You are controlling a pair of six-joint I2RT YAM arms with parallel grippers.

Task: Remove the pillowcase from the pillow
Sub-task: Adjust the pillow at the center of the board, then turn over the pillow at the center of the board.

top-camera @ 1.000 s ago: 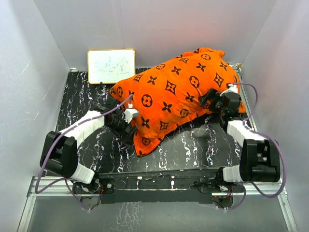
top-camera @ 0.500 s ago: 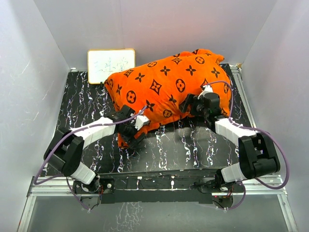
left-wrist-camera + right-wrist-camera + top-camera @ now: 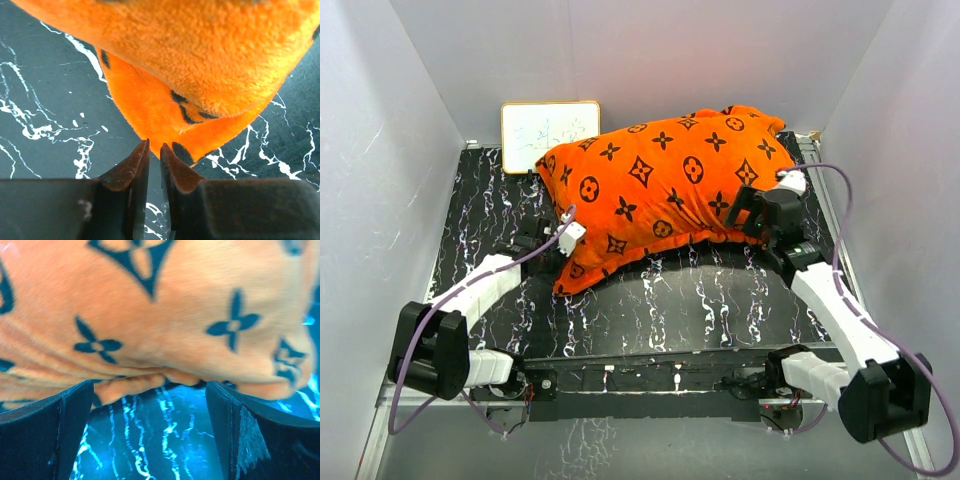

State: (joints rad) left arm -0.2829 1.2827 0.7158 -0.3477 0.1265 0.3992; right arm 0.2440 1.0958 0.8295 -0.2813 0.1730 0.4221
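The pillowcase (image 3: 660, 195) blocks the far middle, and the whiteboard (image 3: 550, 136) stands far left. I can pass along the near table (image 3: 700, 310), left to right.

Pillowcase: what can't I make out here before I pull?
- Pillow: hidden in every view, fully covered by the pillowcase.
- Pillowcase opening: no view shows which end is open; its own bulk hides the far side in the top view.
- Left tool grip: the left wrist view shows the jaws nearly closed at the near corner, but whether fabric is pinched is unclear.
- Whiteboard writing: too small in the top view.
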